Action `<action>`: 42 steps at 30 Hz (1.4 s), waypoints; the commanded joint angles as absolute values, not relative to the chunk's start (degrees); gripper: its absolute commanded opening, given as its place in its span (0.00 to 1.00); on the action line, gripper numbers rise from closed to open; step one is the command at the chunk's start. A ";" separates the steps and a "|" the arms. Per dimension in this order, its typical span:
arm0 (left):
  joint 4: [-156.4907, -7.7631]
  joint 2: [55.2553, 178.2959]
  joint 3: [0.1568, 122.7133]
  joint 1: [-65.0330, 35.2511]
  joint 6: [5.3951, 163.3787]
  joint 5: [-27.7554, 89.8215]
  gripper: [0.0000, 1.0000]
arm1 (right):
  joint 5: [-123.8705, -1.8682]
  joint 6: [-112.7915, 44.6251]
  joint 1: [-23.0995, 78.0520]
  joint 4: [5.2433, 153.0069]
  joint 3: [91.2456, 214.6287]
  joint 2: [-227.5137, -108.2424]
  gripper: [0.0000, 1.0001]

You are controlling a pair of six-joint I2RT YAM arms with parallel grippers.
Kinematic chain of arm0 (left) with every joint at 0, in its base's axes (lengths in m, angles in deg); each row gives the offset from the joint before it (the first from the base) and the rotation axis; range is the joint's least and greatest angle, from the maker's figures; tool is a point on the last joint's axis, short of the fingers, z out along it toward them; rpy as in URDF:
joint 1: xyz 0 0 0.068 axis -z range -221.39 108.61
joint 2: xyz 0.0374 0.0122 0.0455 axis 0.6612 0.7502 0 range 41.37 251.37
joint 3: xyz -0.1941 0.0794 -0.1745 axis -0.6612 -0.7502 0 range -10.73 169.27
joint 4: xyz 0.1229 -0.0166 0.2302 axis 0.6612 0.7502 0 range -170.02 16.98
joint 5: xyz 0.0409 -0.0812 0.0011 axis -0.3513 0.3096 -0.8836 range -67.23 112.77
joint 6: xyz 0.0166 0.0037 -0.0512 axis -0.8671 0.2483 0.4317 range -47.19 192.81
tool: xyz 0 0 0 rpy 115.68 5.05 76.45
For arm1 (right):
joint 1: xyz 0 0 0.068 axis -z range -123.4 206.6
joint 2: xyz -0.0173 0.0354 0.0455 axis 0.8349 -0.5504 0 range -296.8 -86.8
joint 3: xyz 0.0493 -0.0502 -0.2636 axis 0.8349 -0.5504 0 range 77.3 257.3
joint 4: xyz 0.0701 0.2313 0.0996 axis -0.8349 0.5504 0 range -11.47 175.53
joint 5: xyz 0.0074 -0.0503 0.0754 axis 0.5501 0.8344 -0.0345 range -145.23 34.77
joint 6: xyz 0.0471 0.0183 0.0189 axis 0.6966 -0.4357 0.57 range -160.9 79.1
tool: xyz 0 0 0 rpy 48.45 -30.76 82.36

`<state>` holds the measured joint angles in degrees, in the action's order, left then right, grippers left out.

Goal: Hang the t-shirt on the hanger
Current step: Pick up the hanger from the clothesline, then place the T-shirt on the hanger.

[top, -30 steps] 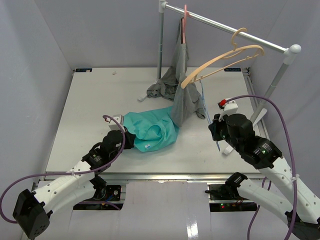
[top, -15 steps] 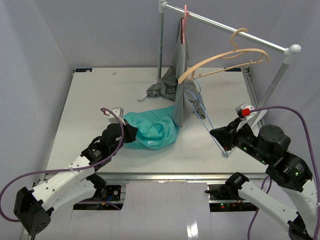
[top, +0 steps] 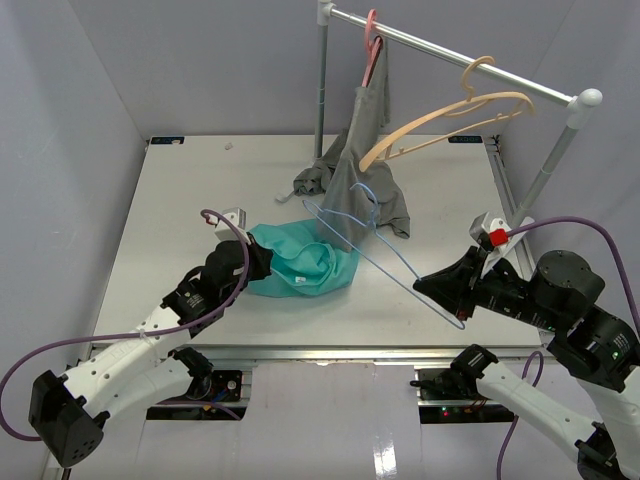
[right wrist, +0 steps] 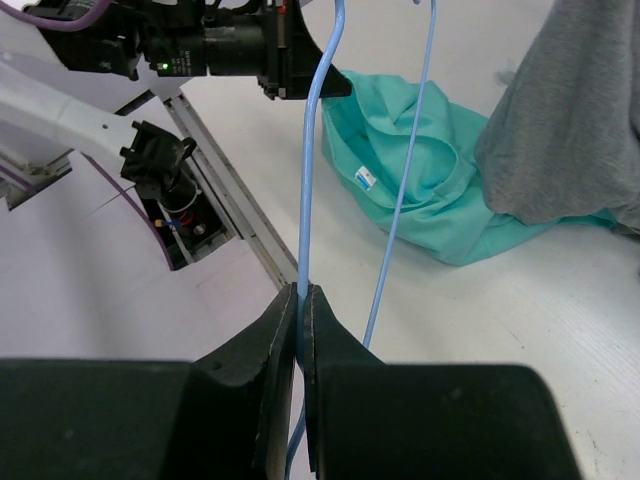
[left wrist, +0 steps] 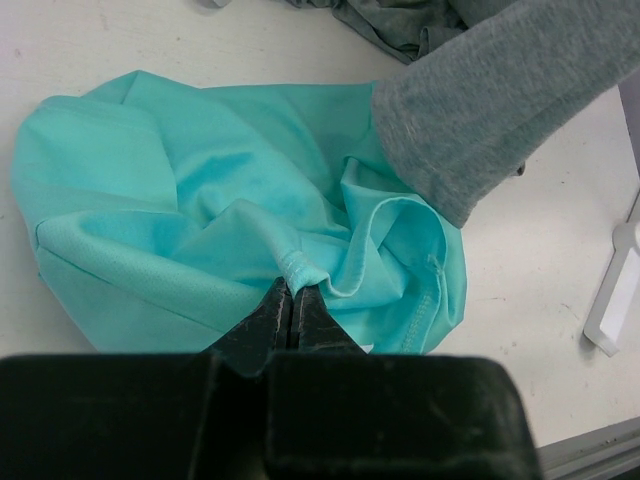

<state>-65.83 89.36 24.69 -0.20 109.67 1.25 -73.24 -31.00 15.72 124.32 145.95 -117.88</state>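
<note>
The teal t-shirt (top: pixel 305 265) lies crumpled on the table's middle; it also shows in the left wrist view (left wrist: pixel 200 210) and the right wrist view (right wrist: pixel 420 170). My left gripper (top: pixel 262 266) is shut on a fold at the shirt's left edge (left wrist: pixel 290 290). My right gripper (top: pixel 425 287) is shut on the light-blue wire hanger (top: pixel 375 255) and holds it in the air, tilted toward the shirt; the wire passes between its jaws in the right wrist view (right wrist: pixel 303 290). The hanger's far end lies over the grey garment.
A grey garment (top: pixel 365 170) hangs from a pink hanger (top: pixel 372 40) on the rail (top: pixel 450 55), its lower part over the t-shirt's right side. A tan wooden hanger (top: pixel 450 125) hangs further right. The rail's posts stand at back centre and right.
My right gripper has swung the blue hanger up and left, away from the rail toward the t-shirt. My left gripper has stayed shut on the shirt, shifting slightly.
</note>
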 commanded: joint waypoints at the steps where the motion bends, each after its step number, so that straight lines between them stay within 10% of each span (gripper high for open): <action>1: -63.82 87.50 26.53 0.01 109.54 -0.59 0.00 | -80.07 -32.64 15.65 122.74 145.44 -117.94 0.08; 42: -62.53 83.14 28.92 0.01 107.96 6.06 0.00 | -91.70 -25.25 15.65 102.38 122.84 -119.80 0.08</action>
